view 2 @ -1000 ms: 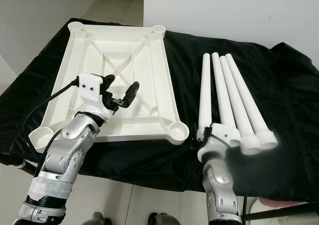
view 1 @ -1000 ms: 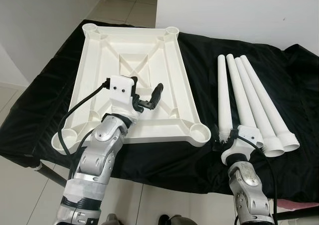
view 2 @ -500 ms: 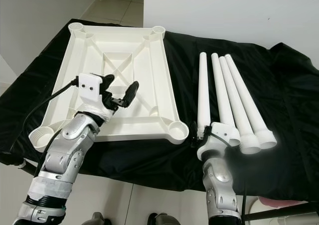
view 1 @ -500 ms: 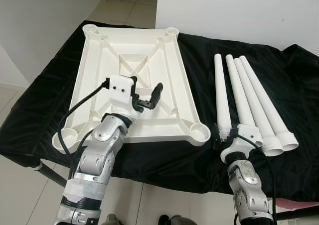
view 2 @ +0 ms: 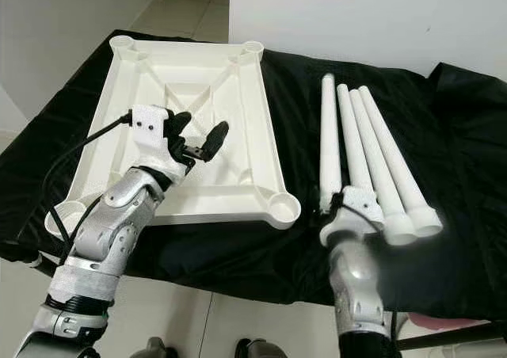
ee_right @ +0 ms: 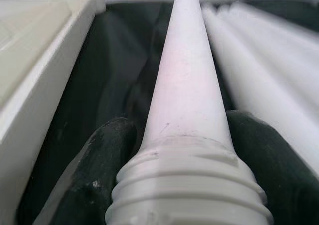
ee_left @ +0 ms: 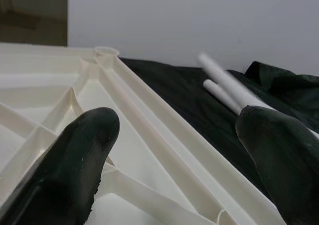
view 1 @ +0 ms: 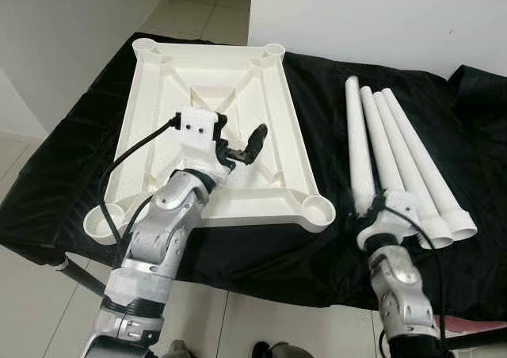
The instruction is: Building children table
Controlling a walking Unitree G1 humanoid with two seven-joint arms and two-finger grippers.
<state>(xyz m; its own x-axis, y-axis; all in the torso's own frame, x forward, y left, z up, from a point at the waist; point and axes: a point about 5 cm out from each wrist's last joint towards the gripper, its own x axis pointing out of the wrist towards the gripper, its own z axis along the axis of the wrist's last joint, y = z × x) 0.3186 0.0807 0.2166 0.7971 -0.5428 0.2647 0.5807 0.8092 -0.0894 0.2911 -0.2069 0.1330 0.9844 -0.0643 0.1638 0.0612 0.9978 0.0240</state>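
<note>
The right tool [ee_right: 182, 150] is now closed on the leftmost leg [view 1: 356, 140] (threaded end); the left tool [view 1: 238, 140], open, is over the tabletop [view 1: 158, 97].

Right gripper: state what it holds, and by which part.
The right gripper holds the leftmost white plastic tapered table leg near its wide threaded end, one black finger on each side.

Left pincer [view 1: 238, 142] raised forward, black fingers spread apart. Right pincer [ee_right: 174, 150] extended low, black fingers clamped.
</note>
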